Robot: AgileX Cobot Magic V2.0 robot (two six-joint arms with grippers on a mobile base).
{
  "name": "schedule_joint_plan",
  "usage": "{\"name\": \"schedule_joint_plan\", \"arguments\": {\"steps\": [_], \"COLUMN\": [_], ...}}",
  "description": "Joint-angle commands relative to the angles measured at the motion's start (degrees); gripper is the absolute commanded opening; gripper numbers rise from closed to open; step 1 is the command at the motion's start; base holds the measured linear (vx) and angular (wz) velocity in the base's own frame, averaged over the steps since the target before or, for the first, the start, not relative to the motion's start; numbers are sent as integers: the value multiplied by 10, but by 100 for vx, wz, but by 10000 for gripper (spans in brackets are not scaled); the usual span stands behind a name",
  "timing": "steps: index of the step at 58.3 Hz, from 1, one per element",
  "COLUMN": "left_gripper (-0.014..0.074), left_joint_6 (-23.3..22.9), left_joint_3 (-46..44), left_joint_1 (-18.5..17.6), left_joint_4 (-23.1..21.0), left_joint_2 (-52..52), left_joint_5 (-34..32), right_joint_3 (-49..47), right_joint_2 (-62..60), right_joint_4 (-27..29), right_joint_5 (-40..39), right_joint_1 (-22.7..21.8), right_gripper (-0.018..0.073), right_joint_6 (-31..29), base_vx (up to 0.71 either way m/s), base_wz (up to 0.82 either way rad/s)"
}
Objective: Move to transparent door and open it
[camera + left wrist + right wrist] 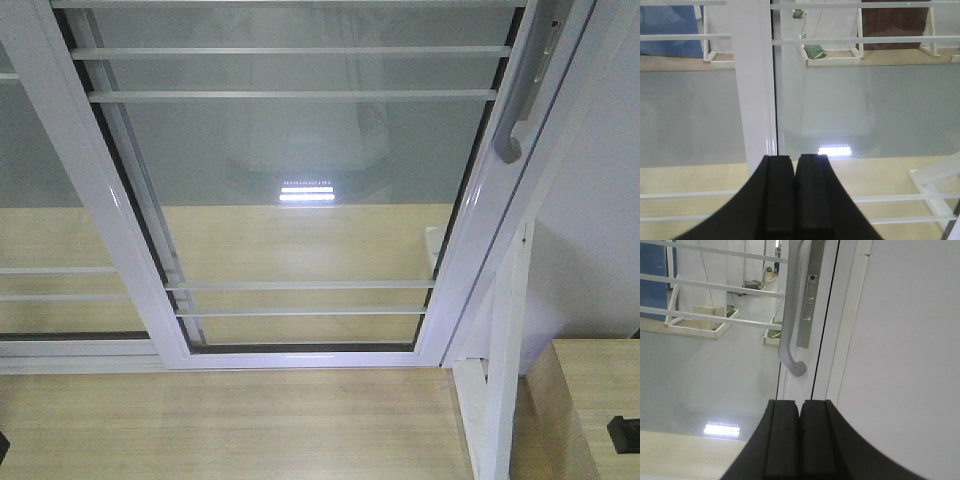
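- The transparent door (300, 200) stands straight ahead of you. It looks closed, with its curved pull handle (520, 100) on the right stile.
- Open your right gripper (800, 405) before reaching. Hook the handle's lower curve, then slide the door leftward, keeping the pull level.
- The right gripper's pads are pressed together and empty, short of the handle.
- Your left gripper (795, 159) is likewise closed on nothing.

Left gripper (795, 161) jaws together; white frame stile (756, 85) just ahead, probably untouched

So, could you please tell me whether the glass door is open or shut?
Shut, it seems: the door meets the frame beside its handle, with no gap showing.
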Motion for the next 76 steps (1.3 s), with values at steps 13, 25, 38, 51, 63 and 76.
{"name": "schedule_joint_plan", "arguments": {"steps": [13,25,38,51,63,76], "left_gripper": [-6,-6,-6,-6,-6,-6], "left_joint_6": [-5,-5,-4,-4,-4,-5], "left_joint_3": [17,17,17,17,17,13], "left_joint_1": [-2,-1,-2,-2,-2,-2], "left_joint_4": [-6,-6,-6,-6,-6,-13], "left_joint_2": [-7,-7,-7,-7,-7,-7], "left_joint_5": [-45,-43,-43,-43,-43,-96], "right_joint_3": [8,8,8,8,8,8], "right_joint_2": [-8,9,9,9,9,9], "right_joint_4": [-1,-1,-1,-1,-1,-1], "right_joint_5": [-43,-42,-43,-43,-47,-65], "right_joint_1": [-4,-3,-3,-3,-3,-4], "right_gripper": [-8,-8,-8,-8,-8,-8], "right_joint_6": [-1,-1,-1,-1,-1,-1], "base_vx": [8,0,0,0,0,0], "base_wz": [0,1,-1,0,0,0]}}
